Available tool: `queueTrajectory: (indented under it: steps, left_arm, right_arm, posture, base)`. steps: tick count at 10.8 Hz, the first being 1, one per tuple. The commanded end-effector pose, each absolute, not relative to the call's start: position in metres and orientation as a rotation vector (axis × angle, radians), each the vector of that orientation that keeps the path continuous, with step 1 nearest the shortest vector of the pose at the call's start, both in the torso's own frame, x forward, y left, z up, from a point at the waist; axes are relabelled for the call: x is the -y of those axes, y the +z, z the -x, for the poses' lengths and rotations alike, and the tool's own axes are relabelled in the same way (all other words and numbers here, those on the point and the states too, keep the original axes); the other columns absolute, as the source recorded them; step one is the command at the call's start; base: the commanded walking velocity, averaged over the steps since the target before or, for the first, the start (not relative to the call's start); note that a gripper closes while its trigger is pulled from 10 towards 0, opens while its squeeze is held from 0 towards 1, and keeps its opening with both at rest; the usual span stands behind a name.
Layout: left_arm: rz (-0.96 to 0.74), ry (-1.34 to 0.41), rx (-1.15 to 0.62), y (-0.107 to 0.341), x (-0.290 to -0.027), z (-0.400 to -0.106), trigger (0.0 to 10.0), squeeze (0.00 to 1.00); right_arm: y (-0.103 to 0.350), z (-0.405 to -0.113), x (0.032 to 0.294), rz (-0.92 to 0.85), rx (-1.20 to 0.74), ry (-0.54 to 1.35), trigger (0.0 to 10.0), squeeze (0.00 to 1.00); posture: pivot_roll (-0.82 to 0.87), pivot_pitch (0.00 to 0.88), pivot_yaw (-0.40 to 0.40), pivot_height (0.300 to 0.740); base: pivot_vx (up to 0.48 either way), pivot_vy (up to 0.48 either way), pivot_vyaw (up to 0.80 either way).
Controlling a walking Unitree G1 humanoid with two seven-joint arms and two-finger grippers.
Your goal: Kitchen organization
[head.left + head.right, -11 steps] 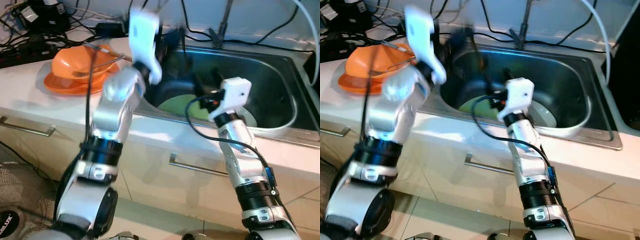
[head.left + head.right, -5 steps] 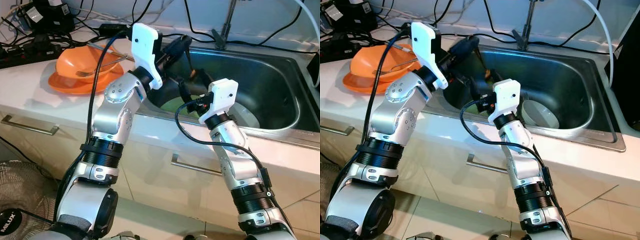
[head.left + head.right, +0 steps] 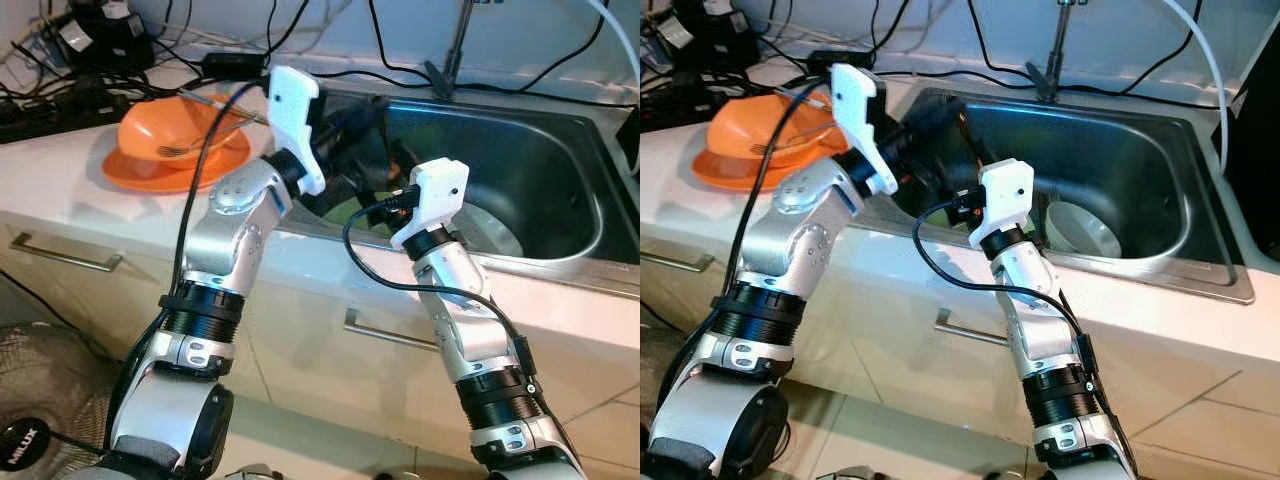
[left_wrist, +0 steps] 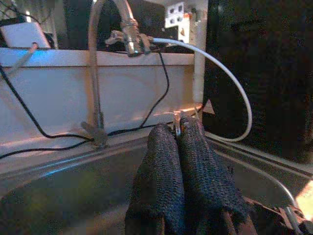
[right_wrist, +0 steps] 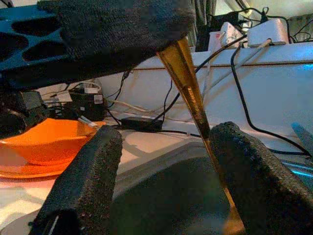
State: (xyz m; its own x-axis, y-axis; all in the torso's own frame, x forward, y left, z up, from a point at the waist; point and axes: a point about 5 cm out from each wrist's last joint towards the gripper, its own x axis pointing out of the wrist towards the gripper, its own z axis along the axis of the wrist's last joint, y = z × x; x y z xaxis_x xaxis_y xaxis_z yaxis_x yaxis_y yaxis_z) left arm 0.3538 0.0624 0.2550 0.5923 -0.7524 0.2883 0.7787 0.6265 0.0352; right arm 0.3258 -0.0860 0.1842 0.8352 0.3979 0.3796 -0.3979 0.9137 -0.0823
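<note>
Left wrist view: the left gripper has its fingers pressed together, pinching a slim gold utensil whose tip just peeps out between them. The faucet rises at ten o'clock and a white hose arcs at two o'clock.

Right wrist view: the right gripper is spread wide and holds nothing. The utensil's gold shaft hangs from twelve o'clock down between its fingers, right against the five-o'clock one; whether it touches, I cannot tell.

Left eye view: a second ago the left arm was blurred and high. Since then it has steadied over the sink and the right gripper has closed in under it, so I judge a handover is being lined up and the jaws need only shut on the shaft. An orange bowl with a fork sits on an orange plate at ten o'clock from the sink, near tangled cables.

Right eye view: a grey bowl lies in the basin at three o'clock from the right gripper. Nothing blocks the closing jaws, though a dropped utensil would fall into the basin.
</note>
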Motion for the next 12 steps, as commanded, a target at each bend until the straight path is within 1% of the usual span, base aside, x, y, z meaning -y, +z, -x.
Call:
queueTrajectory:
  steps: [1,5,8,10,11,12]
  left_arm:
    - [0.083,-0.928,0.297,0.26,-0.06,-0.351,10.0,0.0]
    - [0.069,-0.974,0.275,0.259,-0.058,-0.348,10.0,0.0]
    - [0.05,-0.98,0.262,0.258,-0.06,-0.347,10.0,0.0]
    - [0.045,-0.972,0.263,0.259,-0.061,-0.348,10.0,0.0]
    - [0.041,-0.969,0.259,0.259,-0.062,-0.348,10.0,0.0]
    - [0.039,-0.967,0.256,0.259,-0.061,-0.348,10.0,0.0]
  right_arm:
    - [0.182,-0.325,0.087,0.0,0.393,0.405,10.0,0.0]
    - [0.171,-0.328,0.088,0.012,0.356,0.36,10.0,0.0]
    - [0.164,-0.335,0.096,0.029,0.32,0.273,10.0,0.0]
    - [0.159,-0.335,0.096,0.036,0.304,0.268,10.0,0.0]
    - [0.157,-0.336,0.095,0.038,0.298,0.261,0.4,0.0]
    - [0.157,-0.336,0.095,0.037,0.3,0.258,0.0,0.0]
  posture:
    - [0.0,0.0,0.056,0.74]
    - [0.01,0.0,0.063,0.74]
    - [0.02,0.0,0.06,0.74]
    - [0.02,0.0,0.06,0.74]
    - [0.02,0.0,0.062,0.74]
    - [0.02,0.0,0.062,0.74]
  base:
    - [0.0,0.0,0.0]
    - [0.0,0.0,0.0]
    - [0.0,0.0,0.0]
    - [0.0,0.0,0.0]
    - [0.0,0.0,0.0]
    - [0.0,0.0,0.0]
